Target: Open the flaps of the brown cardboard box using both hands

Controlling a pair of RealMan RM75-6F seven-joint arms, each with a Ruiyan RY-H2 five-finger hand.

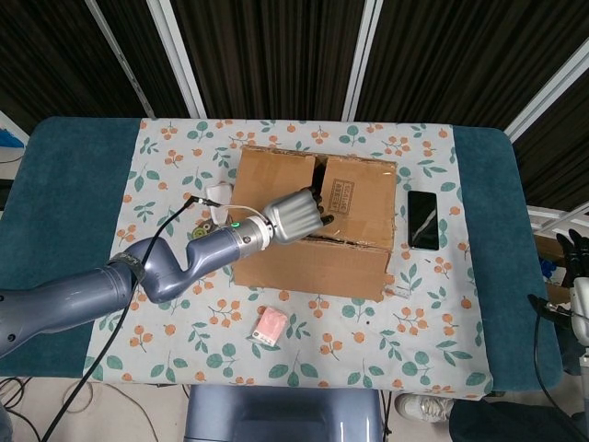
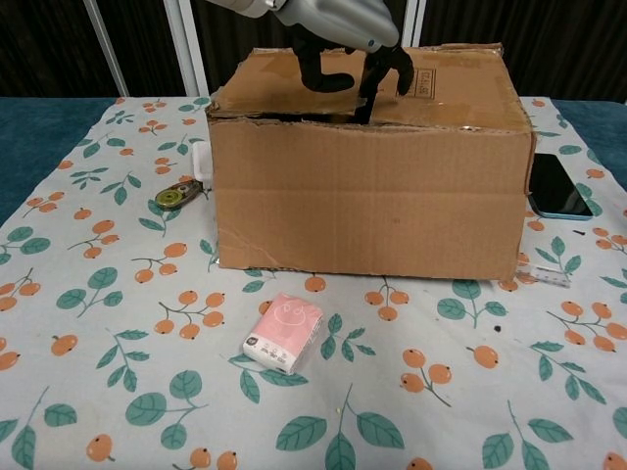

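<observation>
The brown cardboard box [image 1: 313,265] [image 2: 372,196] stands mid-table with its two top flaps lying down. My left hand [image 1: 296,217] [image 2: 343,27] hovers over the seam between the left flap [image 1: 272,171] [image 2: 284,86] and the right flap [image 1: 364,197] [image 2: 453,90]. Its fingers are bent downward and apart; the fingertips [image 2: 370,96] reach into the gap at the seam, and another finger rests on the left flap. It grips nothing that I can see. My right hand [image 1: 575,250] shows only at the far right edge, away from the box.
A black phone [image 1: 423,219] [image 2: 555,186] lies right of the box. A pink tissue pack [image 1: 269,325] [image 2: 284,332] lies in front of it. A small tape measure [image 2: 178,195] and a white object [image 1: 217,195] sit at the box's left side.
</observation>
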